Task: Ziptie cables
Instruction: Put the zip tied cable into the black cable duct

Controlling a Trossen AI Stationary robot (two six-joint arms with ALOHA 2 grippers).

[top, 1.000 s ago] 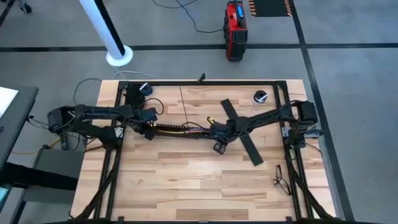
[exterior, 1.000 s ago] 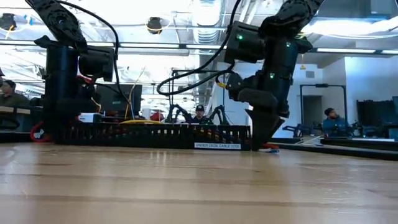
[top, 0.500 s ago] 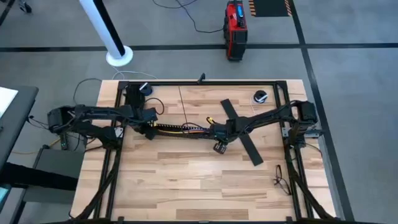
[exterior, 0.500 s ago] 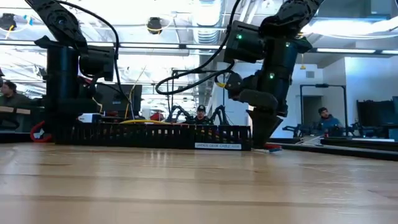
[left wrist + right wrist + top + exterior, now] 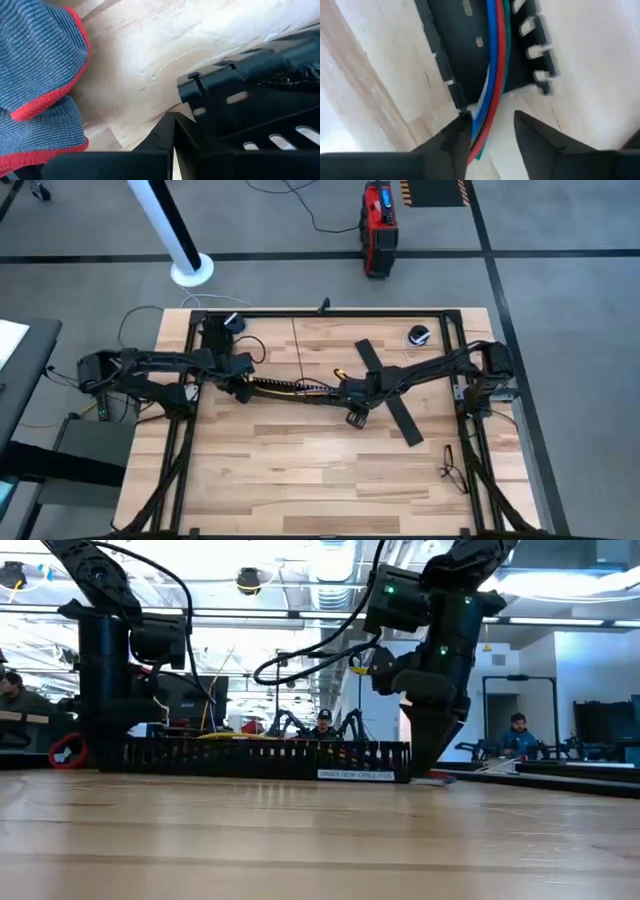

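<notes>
Though blurred, cables (image 5: 492, 65) between right fingers (image 5: 452, 140).

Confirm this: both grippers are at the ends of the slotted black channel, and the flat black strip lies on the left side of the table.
Wrong side. In the high view the flat black strip lies right of the table's centre. The left gripper and right gripper are at the ends of the slotted black channel.

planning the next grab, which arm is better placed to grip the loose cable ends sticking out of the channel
Right. The right gripper is open with the cables running between its fingers at the channel end. The left gripper sits at the opposite end.
</notes>
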